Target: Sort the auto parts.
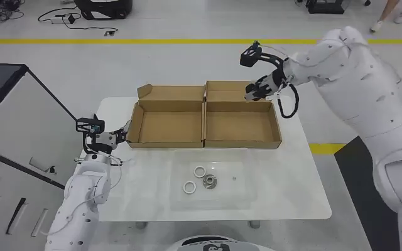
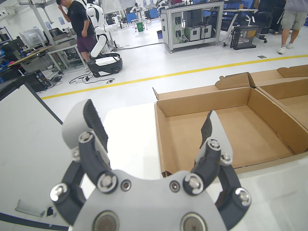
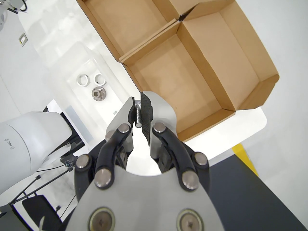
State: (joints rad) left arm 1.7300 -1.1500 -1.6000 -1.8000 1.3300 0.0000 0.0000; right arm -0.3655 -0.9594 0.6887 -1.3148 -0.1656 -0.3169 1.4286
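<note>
Over the right box (image 1: 239, 125), one bolt (image 3: 137, 115) is clamped in the right gripper (image 3: 139, 106). Two rings (image 1: 199, 170) and one hub (image 1: 208, 182) are seen in the tray (image 1: 242, 188). Beside the left box (image 1: 168, 127), the left gripper (image 2: 149, 111) is held spread.

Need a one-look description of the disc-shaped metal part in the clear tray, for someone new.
On the white table, nearer the robot than the two cardboard boxes, lies a clear tray. The part sits in it beside two rings; unlike those open rings, it is a darker grey disc with a raised hub at its centre.
</note>
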